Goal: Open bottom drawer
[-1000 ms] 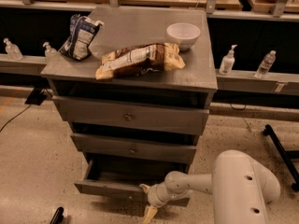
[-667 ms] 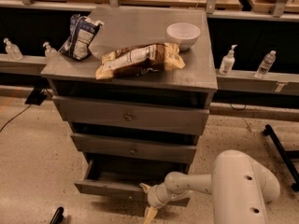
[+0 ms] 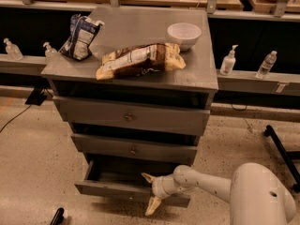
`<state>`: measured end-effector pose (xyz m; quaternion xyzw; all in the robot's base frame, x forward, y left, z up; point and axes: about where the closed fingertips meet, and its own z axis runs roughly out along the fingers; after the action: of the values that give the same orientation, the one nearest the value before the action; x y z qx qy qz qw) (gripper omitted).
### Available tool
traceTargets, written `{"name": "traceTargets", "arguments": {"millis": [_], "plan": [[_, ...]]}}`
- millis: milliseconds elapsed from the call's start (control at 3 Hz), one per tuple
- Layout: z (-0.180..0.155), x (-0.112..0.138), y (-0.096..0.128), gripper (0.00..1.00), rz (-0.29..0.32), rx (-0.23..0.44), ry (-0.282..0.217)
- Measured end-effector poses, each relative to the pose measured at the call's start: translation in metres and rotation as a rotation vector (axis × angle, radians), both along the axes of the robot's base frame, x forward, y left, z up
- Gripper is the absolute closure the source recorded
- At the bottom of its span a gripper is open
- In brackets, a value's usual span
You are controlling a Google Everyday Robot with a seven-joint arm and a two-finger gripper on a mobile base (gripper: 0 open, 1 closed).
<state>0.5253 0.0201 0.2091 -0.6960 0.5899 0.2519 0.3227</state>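
While the bottom drawer stands pulled partway out at the foot of the chest, the gripper sits at the right part of its front, fingers spread wide, one above the front's edge and one below. A bowl and two snack bags lie on the chest's top.

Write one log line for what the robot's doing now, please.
bottom drawer: partly pulled out | gripper: at drawer front, right of centre, open, one finger above, one below | arm: low, from right
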Motion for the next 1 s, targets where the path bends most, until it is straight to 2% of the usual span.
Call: {"name": "traceTargets", "arguments": {"millis": [333,667,1000], "plan": [[0.008,0.027,-0.01,0.21,-0.015,0.073,-0.054],[0.007,0.04,-0.015,0.46,-0.041,0.105,-0.059],[0.014,0.042,-0.018,0.68,-0.06,0.145,-0.078]]}}
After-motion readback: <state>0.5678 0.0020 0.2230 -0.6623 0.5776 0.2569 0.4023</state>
